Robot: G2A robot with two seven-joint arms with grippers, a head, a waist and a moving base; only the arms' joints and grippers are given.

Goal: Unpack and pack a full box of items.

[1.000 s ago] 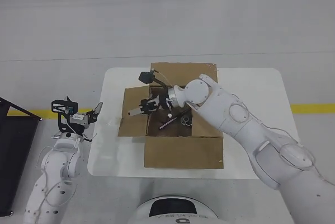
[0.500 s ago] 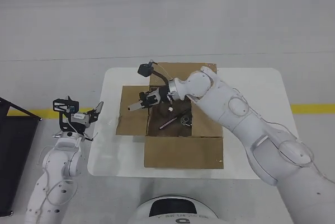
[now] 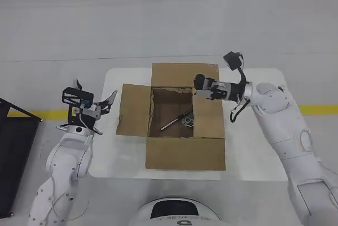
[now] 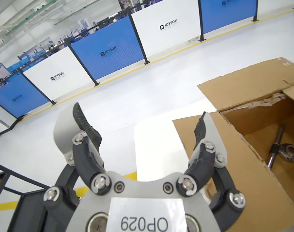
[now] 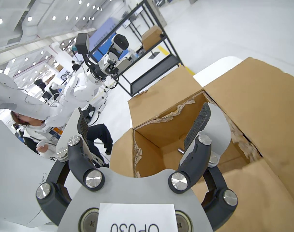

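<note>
Cardboard box (image 3: 184, 152), flaps open, mid-surface (image 3: 109, 152) and reaching the far edge. It contains one metal rod (image 3: 172, 122) and one flanged fitting (image 3: 187, 121), lying close together on its floor. Both are probably heavy, rigid and slick: grip the rod across its middle, the fitting by its rim. Left jaws spread, empty, at the left edge; right jaws spread, empty, over the box's far right corner.
</note>
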